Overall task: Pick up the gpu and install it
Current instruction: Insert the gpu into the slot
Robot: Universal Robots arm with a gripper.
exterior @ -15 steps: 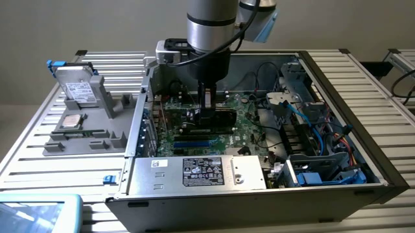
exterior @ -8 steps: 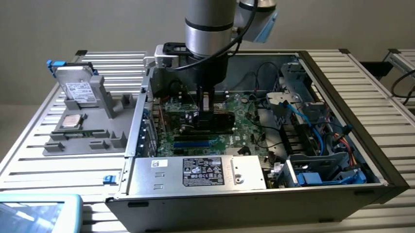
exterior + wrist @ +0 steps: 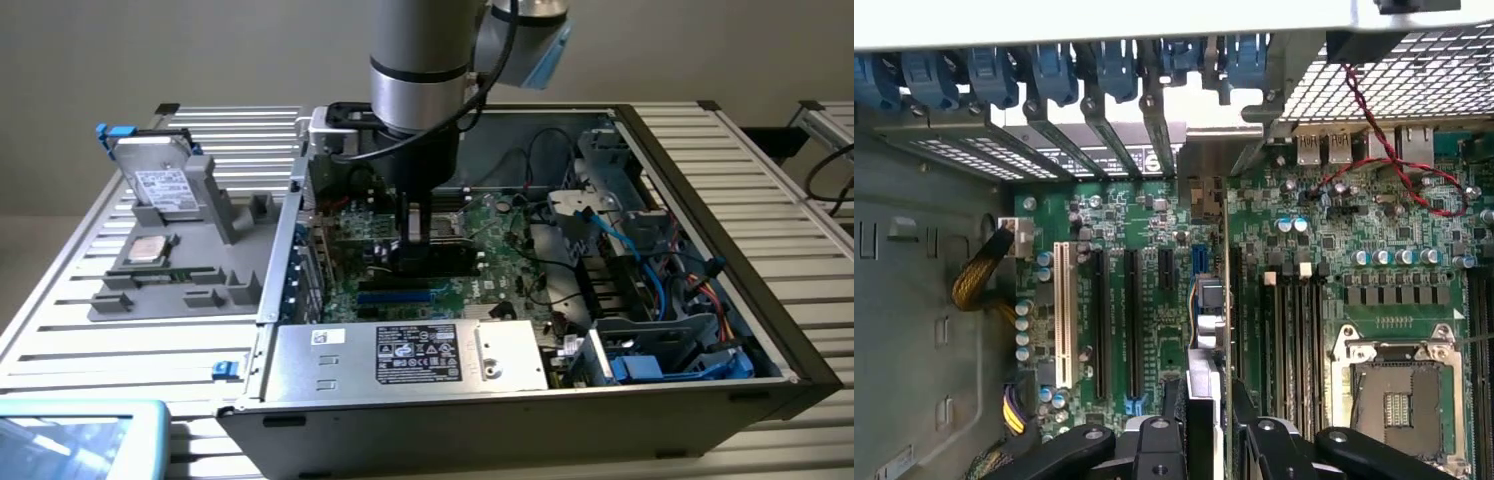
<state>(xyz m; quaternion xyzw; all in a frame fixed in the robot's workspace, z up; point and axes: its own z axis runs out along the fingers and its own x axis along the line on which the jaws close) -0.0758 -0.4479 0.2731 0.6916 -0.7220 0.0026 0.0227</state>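
The gpu (image 3: 1201, 385) is a thin card seen edge-on in the wrist view, standing upright between my gripper's (image 3: 1204, 440) two black fingers (image 3: 1154, 445). The gripper is shut on it. The card hangs over the green motherboard (image 3: 1324, 230), just beside the long black expansion slots (image 3: 1132, 320), and its metal bracket end (image 3: 1199, 195) points toward the case's rear slot openings. In the exterior view the arm reaches down into the open computer case (image 3: 694, 160). There the gripper (image 3: 416, 235) holds the dark gpu (image 3: 434, 262) low over the board.
A white slot (image 3: 1064, 315), the open CPU socket (image 3: 1399, 385) and a yellow cable bundle (image 3: 979, 275) flank the card. The power supply (image 3: 414, 355) and a drive cage with blue cables (image 3: 654, 350) fill the case's near side. A grey holder (image 3: 174, 290) outside carries a hard drive (image 3: 163, 185).
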